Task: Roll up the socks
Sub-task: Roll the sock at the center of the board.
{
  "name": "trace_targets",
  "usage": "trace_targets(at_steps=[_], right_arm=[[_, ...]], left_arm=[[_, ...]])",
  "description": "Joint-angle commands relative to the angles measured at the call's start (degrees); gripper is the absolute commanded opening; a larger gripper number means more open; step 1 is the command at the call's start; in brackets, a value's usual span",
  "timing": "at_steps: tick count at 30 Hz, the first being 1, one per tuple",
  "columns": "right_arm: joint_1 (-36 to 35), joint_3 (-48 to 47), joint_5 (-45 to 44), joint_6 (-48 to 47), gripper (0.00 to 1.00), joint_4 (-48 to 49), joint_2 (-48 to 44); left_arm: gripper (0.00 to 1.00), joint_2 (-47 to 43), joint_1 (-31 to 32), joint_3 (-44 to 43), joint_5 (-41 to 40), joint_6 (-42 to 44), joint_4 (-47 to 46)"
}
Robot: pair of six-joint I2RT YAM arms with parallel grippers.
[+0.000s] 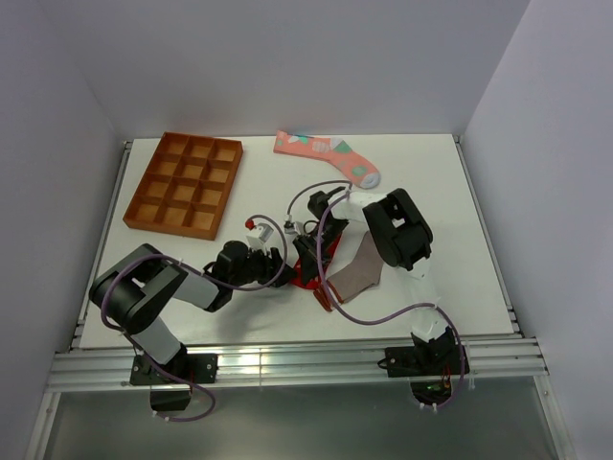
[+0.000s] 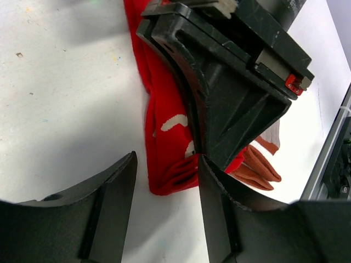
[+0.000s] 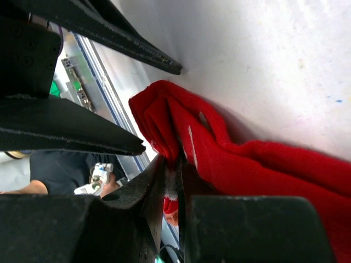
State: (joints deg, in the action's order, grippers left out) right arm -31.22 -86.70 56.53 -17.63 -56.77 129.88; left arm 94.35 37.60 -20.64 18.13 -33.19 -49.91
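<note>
A red sock (image 1: 328,254) with a white mark (image 2: 174,122) lies mid-table, its near end folded over. My right gripper (image 3: 173,159) is shut on that folded part, pinching the red fabric between its pads; in the left wrist view it looms as a black block (image 2: 219,93) over the sock (image 2: 162,104). My left gripper (image 2: 167,164) is open, its fingers straddling the folded end without gripping it. The grey-brown sock (image 1: 359,273) lies just right of the red one, its cuff (image 2: 258,167) peeking out. The salmon-pink sock (image 1: 326,155) rests flat at the back.
An orange compartment tray (image 1: 185,184) sits at the back left. The table's metal front rail (image 1: 287,364) runs some way in front of both grippers. White walls enclose the table on three sides.
</note>
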Motion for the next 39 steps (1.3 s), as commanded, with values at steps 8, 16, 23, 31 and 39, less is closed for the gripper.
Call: trace_targets(at_steps=[8,16,23,31,39], right_arm=[[2.0,0.3,-3.2,5.2,0.07,4.6,0.1],[2.3,0.2,-3.2,4.2,0.05,3.2,0.8],[2.3,0.2,-3.2,3.8,0.05,3.0,0.7],[2.3,0.2,-4.6,3.8,0.14,3.5,0.0],[2.3,0.6,-10.3,4.3,0.49,6.5,-7.2]], left_arm=[[0.55,1.7,0.5,-0.3,0.4,2.0,0.4],[0.55,3.3,0.5,-1.9,-1.4,1.4,2.2],[0.38,4.3,0.5,-4.0,-3.9,1.5,6.3],[0.14,4.7,1.1,-5.5,-6.1,0.8,10.8],[0.00,-0.3,4.1,-9.2,-17.9,-1.2,26.2]])
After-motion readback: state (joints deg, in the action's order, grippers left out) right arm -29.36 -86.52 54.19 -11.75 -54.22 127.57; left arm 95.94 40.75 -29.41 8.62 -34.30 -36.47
